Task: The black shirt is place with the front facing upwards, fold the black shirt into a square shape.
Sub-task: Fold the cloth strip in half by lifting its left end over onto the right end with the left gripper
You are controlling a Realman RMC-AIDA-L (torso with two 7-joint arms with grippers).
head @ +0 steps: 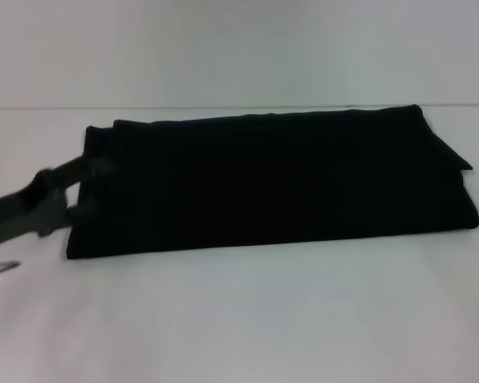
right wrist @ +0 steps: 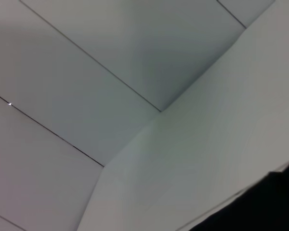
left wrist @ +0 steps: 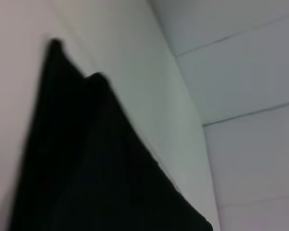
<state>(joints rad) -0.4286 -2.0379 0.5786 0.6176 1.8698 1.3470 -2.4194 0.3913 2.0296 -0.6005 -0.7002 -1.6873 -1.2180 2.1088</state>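
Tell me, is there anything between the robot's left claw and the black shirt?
Nothing: in the head view the left gripper is above the left end of the black shirt, with only air between them.

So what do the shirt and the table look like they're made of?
Shirt: soft matte black cloth, probably knit cotton; it lies in limp folded layers with soft edges. Table: smooth, hard white top, perhaps laminate, with a faint sheen. The left pincer is above the shirt's left end.
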